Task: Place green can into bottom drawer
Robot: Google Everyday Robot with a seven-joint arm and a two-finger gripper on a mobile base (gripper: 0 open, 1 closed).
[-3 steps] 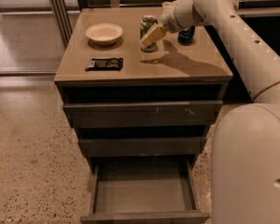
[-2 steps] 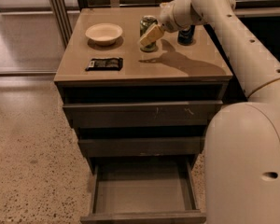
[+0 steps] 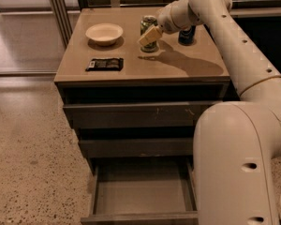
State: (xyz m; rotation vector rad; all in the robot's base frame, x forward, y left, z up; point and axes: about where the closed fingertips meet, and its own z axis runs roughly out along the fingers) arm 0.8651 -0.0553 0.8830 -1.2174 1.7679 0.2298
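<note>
The green can stands upright on the cabinet top, at the back centre. My gripper reaches in from the right and is at the can, with its pale tip across the can's lower front. The can's base rests on the top. The bottom drawer is pulled open below, and its flat floor is bare.
A blue can stands just right of the green can, partly behind my arm. A pale bowl sits at the back left and a black packet lies at the front left. The two upper drawers are pushed in. My large arm body fills the lower right.
</note>
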